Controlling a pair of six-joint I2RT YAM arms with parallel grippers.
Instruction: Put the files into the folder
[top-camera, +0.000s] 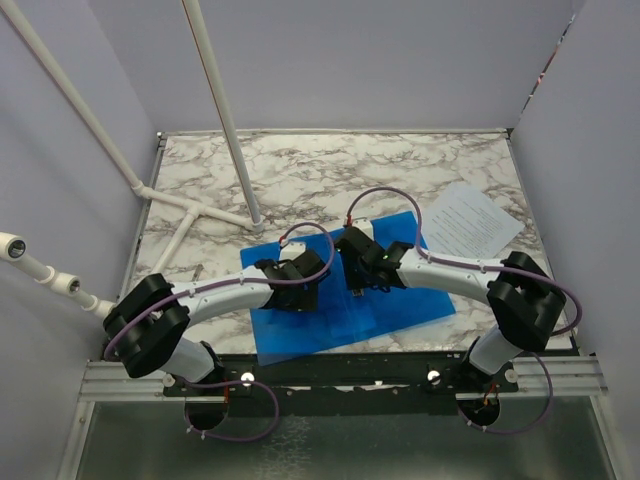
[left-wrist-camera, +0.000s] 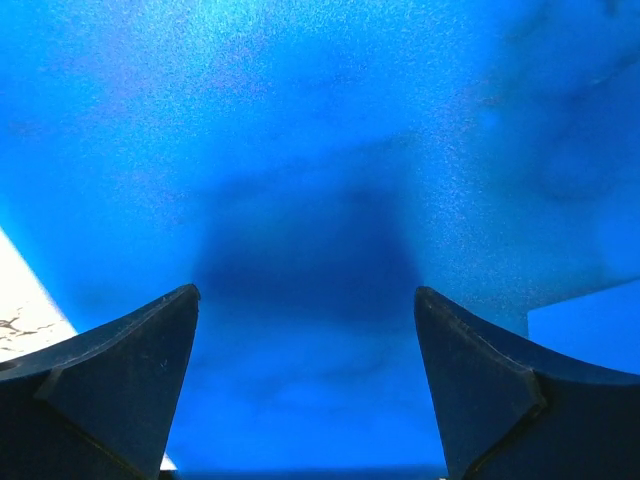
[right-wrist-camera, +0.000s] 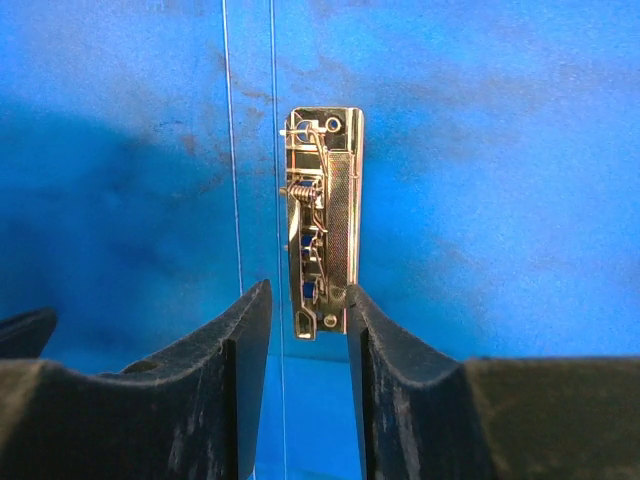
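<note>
The blue folder (top-camera: 350, 315) lies open and flat on the marble table at the near middle. The files (top-camera: 472, 220), white printed sheets, lie on the table to the back right, beside the folder. My left gripper (top-camera: 300, 295) is low over the folder's left half, open wide with only blue plastic (left-wrist-camera: 320, 150) between its fingers (left-wrist-camera: 130, 370). My right gripper (top-camera: 358, 285) is over the folder's spine; in the right wrist view it (right-wrist-camera: 310, 285) is partly open and straddles the near end of the metal clip (right-wrist-camera: 322, 220), the right finger (right-wrist-camera: 400, 370) touching the clip's edge.
White pipes (top-camera: 235, 130) slant across the back left of the marble table (top-camera: 330, 170). Grey walls close in the left, back and right. A black rail (top-camera: 340, 375) runs along the near edge. A strip of table (left-wrist-camera: 25, 320) shows left of the folder.
</note>
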